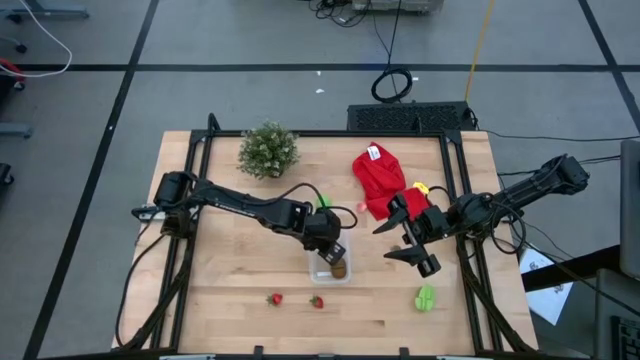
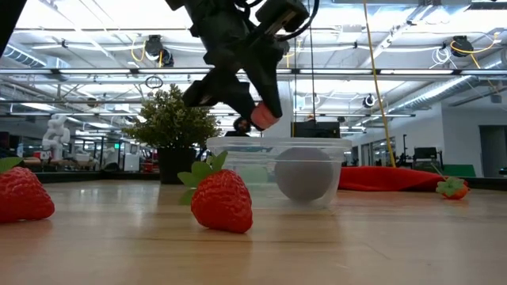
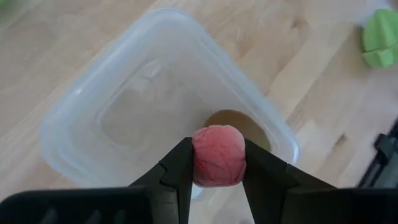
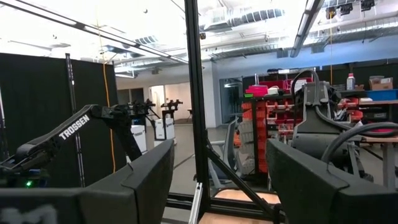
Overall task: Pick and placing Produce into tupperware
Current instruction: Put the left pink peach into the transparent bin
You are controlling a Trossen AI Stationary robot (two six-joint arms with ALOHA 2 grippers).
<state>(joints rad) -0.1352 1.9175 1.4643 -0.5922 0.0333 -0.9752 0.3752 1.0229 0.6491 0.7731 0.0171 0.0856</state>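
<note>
My left gripper (image 1: 330,252) hovers over the clear tupperware (image 1: 330,268) near the table's middle, shut on a small pink fruit (image 3: 218,155). A brown oval (image 1: 340,268) lies inside the tub. Two red strawberries (image 1: 275,298) (image 1: 317,301) rest on the table nearer the front edge, and a green piece (image 1: 426,297) sits to their right. Another green piece (image 1: 323,202) lies behind the left gripper. My right gripper (image 1: 408,238) is open and raised, right of the tub. My left gripper pinches the small pink fruit (image 3: 218,155) between its two fingertips (image 3: 180,167), one on each side. The fingers point down from above. The fruit is lifted clear, held above the tupperware's open top (image 2: 262,115).
A bushy green plant (image 1: 268,149) stands at the far left of the table. A big red cloth (image 1: 380,180) lies at the far right, with a small yellow and pink item (image 1: 420,188) beside it. Bare wood lies along the near edge.
</note>
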